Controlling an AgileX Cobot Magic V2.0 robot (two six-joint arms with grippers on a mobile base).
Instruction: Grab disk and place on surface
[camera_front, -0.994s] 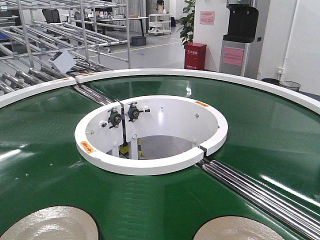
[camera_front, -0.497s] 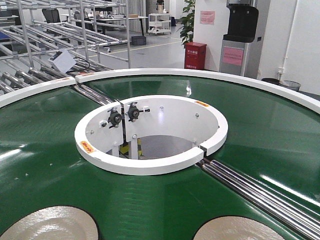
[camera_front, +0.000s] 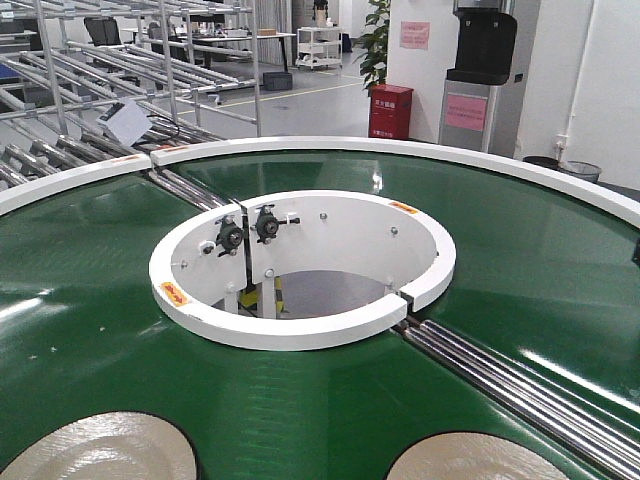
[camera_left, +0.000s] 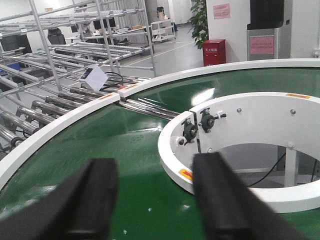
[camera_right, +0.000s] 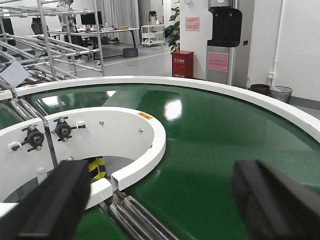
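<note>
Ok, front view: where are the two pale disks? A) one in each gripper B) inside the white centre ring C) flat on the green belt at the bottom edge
C: the left disk and right disk lie flat on the green belt; the left gripper and right gripper are open and empty.

The left gripper (camera_left: 157, 200) is being held open in the left wrist view, its two black fingers (camera_left: 95, 200) being kept well apart, pointing forward and tilted slightly downward. Both fingers are being shown blurred at the lower edge of the view, and the gap between them is being left free. The right gripper (camera_right: 165, 205) is being held wider still, its black fingers (camera_right: 270, 200) being pushed out towards the lower corners of the right wrist view.
</note>
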